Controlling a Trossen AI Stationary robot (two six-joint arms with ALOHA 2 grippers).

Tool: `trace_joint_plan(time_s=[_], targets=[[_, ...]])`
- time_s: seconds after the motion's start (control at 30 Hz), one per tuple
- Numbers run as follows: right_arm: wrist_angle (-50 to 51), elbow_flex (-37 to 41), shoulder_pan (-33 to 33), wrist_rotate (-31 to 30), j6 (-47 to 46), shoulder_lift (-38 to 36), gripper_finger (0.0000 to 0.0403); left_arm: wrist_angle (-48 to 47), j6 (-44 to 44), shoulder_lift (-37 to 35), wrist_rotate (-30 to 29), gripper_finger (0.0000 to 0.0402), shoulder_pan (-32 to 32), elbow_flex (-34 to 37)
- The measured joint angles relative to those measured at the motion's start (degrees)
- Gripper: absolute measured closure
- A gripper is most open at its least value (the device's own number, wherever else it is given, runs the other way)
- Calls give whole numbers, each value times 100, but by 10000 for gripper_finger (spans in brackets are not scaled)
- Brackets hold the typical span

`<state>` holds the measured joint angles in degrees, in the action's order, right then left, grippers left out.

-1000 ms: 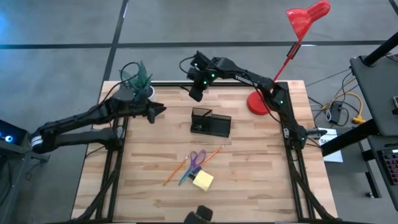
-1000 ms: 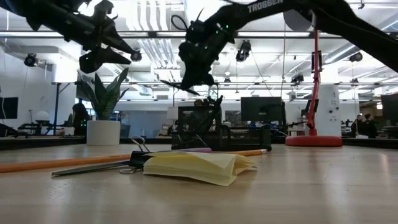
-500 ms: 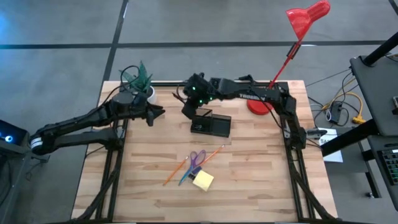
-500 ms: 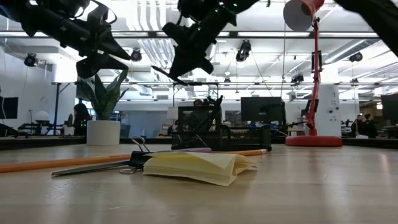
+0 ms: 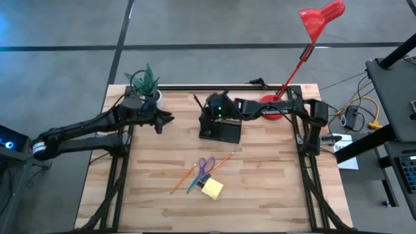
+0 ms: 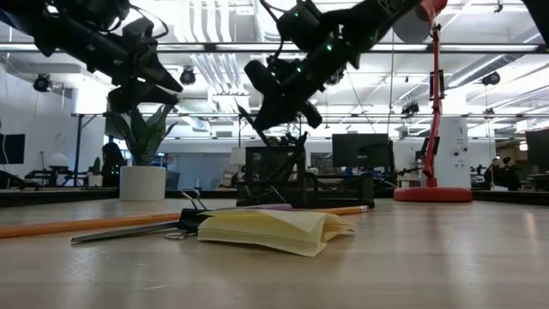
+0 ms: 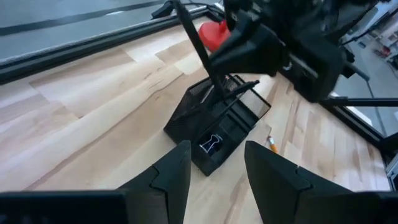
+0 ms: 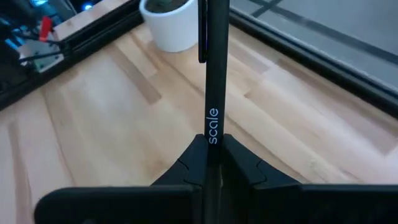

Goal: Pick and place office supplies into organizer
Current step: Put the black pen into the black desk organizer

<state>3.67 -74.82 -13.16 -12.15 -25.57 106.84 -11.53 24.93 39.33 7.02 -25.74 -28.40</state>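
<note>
Right now, black pen (image 8: 214, 81) between right gripper's (image 8: 209, 148) closed fingers (image 8: 186, 163).

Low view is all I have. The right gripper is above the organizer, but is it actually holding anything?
Observer: Yes. In the right wrist view the right gripper is shut on a black pen printed "scale".
Operator: Is it over the taller part of the organizer?
Observer: From above, it sits over the organizer's taller end, toward the plant.
Operator: Anything already inside?
Observer: The left wrist view shows a black binder clip lying in a low compartment.
Operator: And the left gripper?
Observer: The left gripper is open and empty, off to the plant side.
</note>
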Motion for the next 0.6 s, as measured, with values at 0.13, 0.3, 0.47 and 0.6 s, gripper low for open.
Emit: trace_joint_plan(time_s=[0.13,0.3,0.47,0.6], targets=[[-717,344,-7,-75,273,-28,385,229,7,227,1,265,0,0],[-900,609,1,-257,685,-28,385,501,-6,548,1,265,0,0],[-1030,987,33,-99,866,-28,385,570,4,820,-1,265,-2,-71],[-1208,1185,89,55,921,-70,385,784,11,955,1,265,-2,-76]])
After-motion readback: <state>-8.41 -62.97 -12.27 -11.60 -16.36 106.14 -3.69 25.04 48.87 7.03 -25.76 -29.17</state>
